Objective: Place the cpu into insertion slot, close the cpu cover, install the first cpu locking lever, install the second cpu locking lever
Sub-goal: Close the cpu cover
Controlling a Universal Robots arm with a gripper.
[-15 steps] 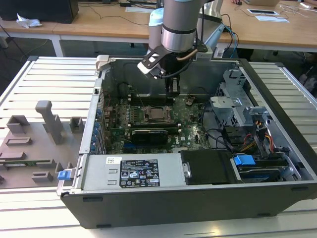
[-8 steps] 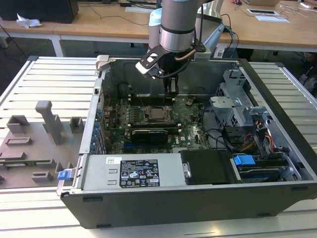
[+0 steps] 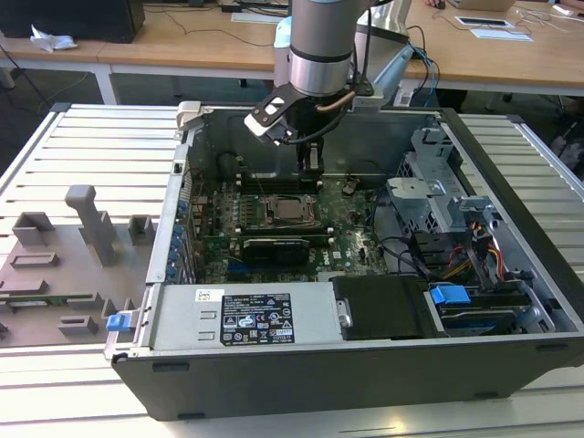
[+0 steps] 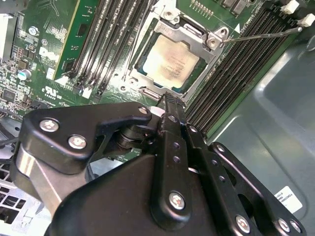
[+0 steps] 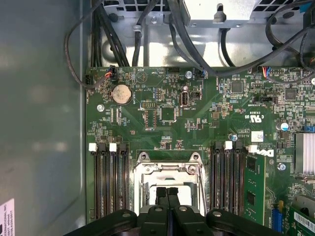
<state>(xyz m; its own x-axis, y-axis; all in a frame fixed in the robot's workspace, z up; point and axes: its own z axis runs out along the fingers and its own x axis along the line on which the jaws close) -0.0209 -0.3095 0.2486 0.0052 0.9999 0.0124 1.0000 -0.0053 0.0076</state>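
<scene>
The arm (image 3: pixel 321 46) hangs upright inside the open computer case (image 3: pixel 365 383), fingers (image 5: pixel 161 195) closed on nothing just above the cpu (image 4: pixel 170 59), which is framed by the cpu cover (image 4: pixel 189 32); memory slots (image 4: pixel 231 73) flank it.

The arm (image 3: pixel 321 36) reaches straight down, the gripper (image 5: pixel 167 191) pointing downward, its two black fingers (image 5: pixel 162 195) pressed flat together.

Matt pale metal cpu (image 4: pixel 170 61), shiny silver metal cpu cover (image 4: pixel 194 35), smooth black claw (image 4: pixel 167 98)
</scene>
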